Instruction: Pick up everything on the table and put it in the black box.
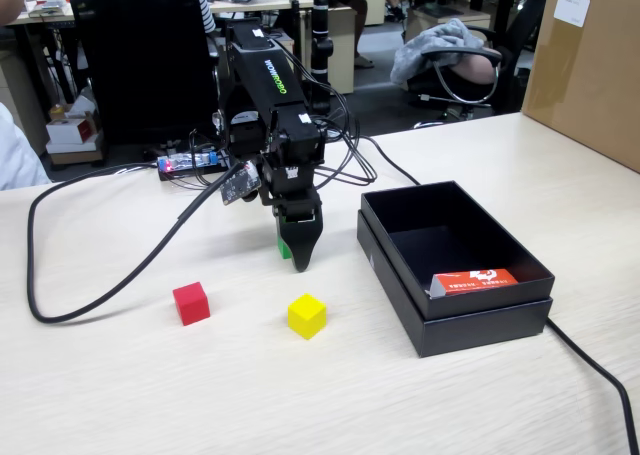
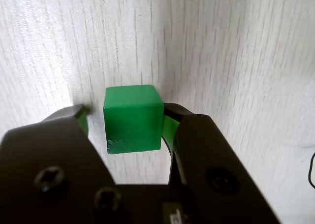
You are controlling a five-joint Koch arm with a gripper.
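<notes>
I am reaching down to the table (image 1: 120,395) with my gripper (image 2: 127,116) and its jaws are standing around the green cube (image 2: 133,118). The right jaw is touching the cube in the wrist view; the left is leaving a narrow gap, so I am not clamping it. The red cube (image 1: 190,303) and yellow cube (image 1: 307,315) are sitting nearby. The black box (image 1: 470,320) is holding an orange packet (image 1: 476,280).

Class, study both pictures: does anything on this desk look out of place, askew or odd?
One thing: an orange-red packet already lies propped at a tilt inside the black box, though no cube is there yet. The red cube, yellow cube and green cube sit on the table.
</notes>
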